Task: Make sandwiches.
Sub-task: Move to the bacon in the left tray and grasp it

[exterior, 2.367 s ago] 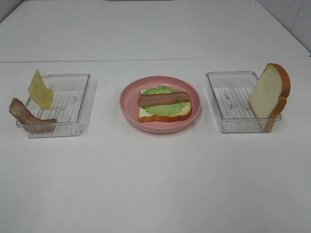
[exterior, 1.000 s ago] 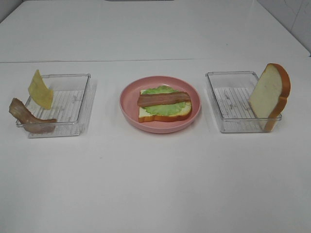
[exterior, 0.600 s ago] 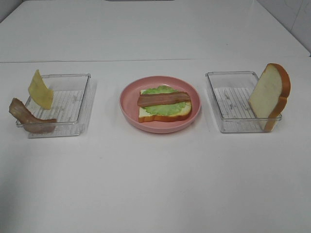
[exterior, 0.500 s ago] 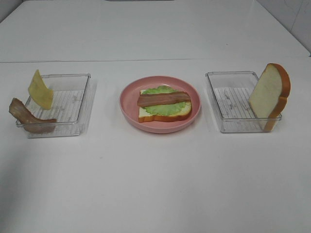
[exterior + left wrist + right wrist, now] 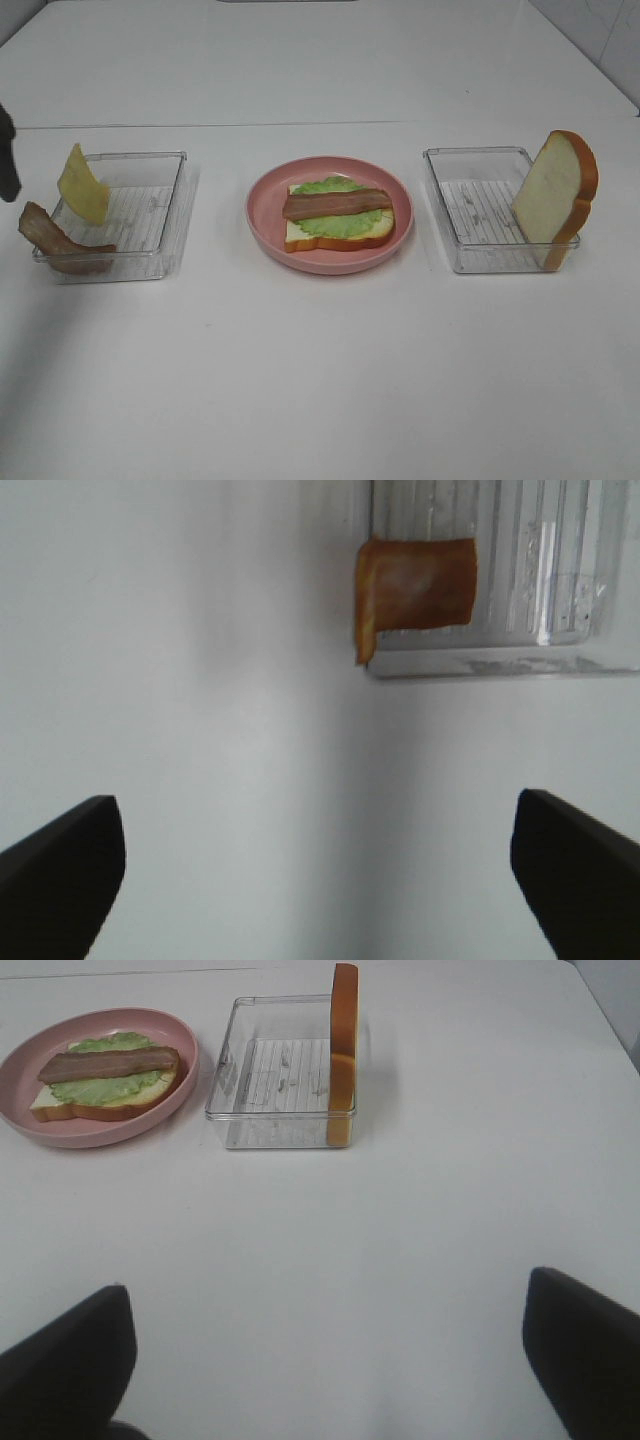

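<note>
At middle of surface, on pink plate: half-built sandwich — bread base, lettuce, bacon strip on top. Cheese slice and second bacon strip leaned over left edge of left tray, probably so pincer could pinch them. Top bread slice stood upright in right tray. Left pincer near cheese, right pincer well apart from trays: both were wide open, empty.

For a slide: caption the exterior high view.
Unfinished sandwich on pink plate; left tray with cheese and bacon, right tray with bread slice.
</note>
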